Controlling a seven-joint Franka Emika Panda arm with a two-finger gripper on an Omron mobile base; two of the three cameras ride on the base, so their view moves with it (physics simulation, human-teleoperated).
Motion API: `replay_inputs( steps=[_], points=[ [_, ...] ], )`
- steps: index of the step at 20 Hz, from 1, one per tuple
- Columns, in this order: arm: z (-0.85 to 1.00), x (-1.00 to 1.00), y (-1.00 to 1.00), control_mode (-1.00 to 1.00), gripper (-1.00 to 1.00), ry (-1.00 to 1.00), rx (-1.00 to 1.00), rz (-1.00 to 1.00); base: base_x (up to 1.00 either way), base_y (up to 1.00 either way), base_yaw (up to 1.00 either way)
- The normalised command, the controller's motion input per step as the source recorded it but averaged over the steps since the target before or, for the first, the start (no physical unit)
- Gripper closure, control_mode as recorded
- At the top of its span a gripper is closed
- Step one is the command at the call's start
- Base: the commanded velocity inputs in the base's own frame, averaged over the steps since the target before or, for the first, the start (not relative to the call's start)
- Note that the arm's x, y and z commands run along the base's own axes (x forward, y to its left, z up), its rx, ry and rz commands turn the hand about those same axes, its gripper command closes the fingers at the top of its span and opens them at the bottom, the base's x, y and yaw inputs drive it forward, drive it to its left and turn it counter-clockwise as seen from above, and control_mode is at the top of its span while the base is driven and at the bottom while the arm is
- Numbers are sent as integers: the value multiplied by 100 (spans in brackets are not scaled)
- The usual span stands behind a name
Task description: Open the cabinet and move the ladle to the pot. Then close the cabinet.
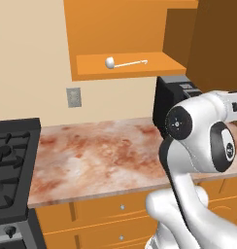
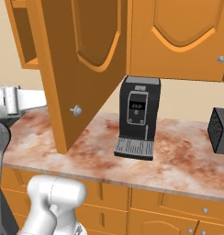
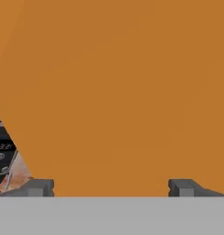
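The orange wall cabinet (image 1: 115, 29) stands open, and its bottom shelf (image 1: 140, 68) is bare wood. On that shelf lies the small silvery-white ladle (image 1: 121, 62), bowl to the left and handle pointing right. The cabinet door (image 2: 81, 69) is swung far out over the counter, its round silver knob (image 2: 77, 110) facing the right base camera. My forearm (image 2: 17, 101) reaches behind that door. In the hand view my gripper (image 3: 111, 187) is open, its fingertips (image 3: 40, 187) wide apart, right up against the flat orange door face (image 3: 123, 92). The pot is out of view.
A black coffee machine (image 2: 137, 117) stands on the marbled counter (image 1: 101, 155) just right of the open door. A dark appliance (image 2: 220, 131) sits at the far right. A black stove (image 1: 11, 170) borders the counter's left end. Drawer fronts (image 2: 169, 202) run below.
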Motion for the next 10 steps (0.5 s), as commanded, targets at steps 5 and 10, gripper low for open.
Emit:
replay_inputs(
  steps=[5,10],
  points=[
    [0,29,43,-100,-100,1,20,17,0,0,0],
    [11,29,30,-100,-100,9,24,26,0,0,0]
  ],
)
